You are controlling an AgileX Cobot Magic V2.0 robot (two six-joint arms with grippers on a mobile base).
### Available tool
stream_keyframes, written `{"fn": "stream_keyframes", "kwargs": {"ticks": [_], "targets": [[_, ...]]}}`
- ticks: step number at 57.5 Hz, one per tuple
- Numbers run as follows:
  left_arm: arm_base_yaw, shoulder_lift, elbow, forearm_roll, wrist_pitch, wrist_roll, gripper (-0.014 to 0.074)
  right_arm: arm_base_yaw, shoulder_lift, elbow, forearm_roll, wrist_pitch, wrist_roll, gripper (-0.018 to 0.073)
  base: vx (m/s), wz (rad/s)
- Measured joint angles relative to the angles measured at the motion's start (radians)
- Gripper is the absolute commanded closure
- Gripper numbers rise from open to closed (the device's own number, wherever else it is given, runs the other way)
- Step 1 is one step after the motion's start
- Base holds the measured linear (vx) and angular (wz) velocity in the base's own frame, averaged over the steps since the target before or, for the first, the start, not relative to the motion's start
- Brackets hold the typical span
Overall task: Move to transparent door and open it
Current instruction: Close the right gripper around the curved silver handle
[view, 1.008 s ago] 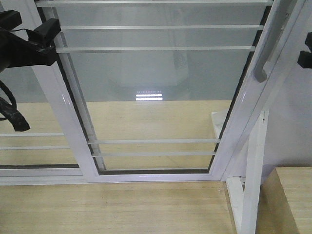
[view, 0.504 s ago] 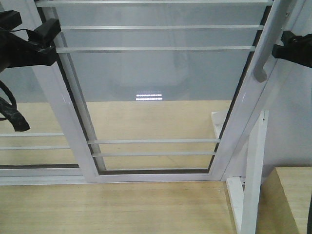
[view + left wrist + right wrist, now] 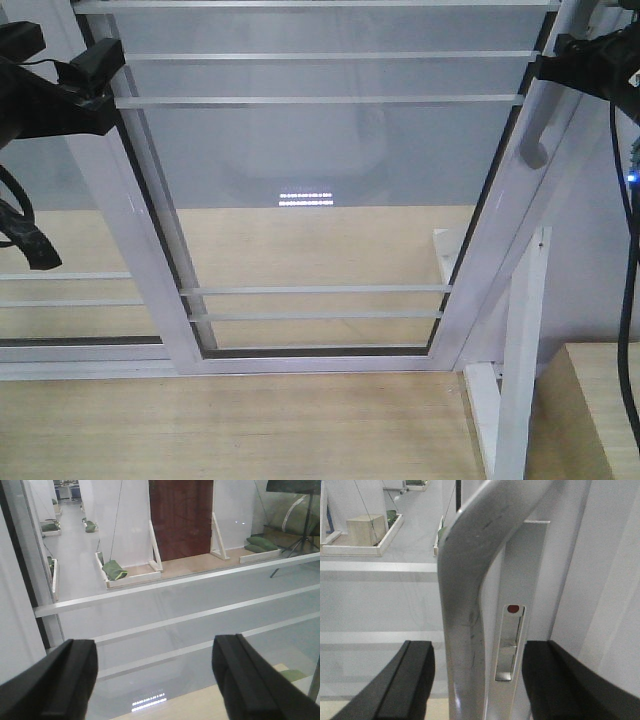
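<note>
The transparent door fills the middle of the front view, clear glass in a glossy white frame with thin white bars. Its grey curved handle runs down the right frame edge. My right gripper is at the handle's upper part. In the right wrist view the handle and the lock plate stand between the two black fingers of that gripper; the jaws are open, with gaps on both sides. My left gripper is open and empty at the door's left frame, facing the glass.
A second white-framed glass panel without a handle stands at the left. A white post and stand and a wooden box are at the right. A black cable hangs at the right edge. The floor is wood.
My right gripper has moved in from the right edge, down and to the left, until its open jaws straddle the handle. The left arm and the door have not moved.
</note>
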Motion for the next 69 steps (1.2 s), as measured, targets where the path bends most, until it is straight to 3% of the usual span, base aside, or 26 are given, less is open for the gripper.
{"fn": "stream_keyframes", "kwargs": {"ticks": [15, 27, 36, 69], "targets": [[0.000, 0.000, 0.000, 0.000, 0.000, 0.000, 0.0004, 0.000, 0.086, -0.067, 0.000, -0.013, 0.001, 0.0186, 0.00, 0.00], [0.000, 0.000, 0.000, 0.000, 0.000, 0.000, 0.0010, 0.005, 0.102, -0.072, -0.011, -0.029, 0.001, 0.0401, 0.00, 0.00], [0.000, 0.000, 0.000, 0.000, 0.000, 0.000, 0.0010, 0.005, 0.104, -0.072, -0.011, -0.036, 0.001, 0.0512, 0.00, 0.00], [0.000, 0.000, 0.000, 0.000, 0.000, 0.000, 0.0010, 0.053, 0.106, -0.072, -0.014, -0.037, 0.001, 0.0509, 0.00, 0.00]]}}
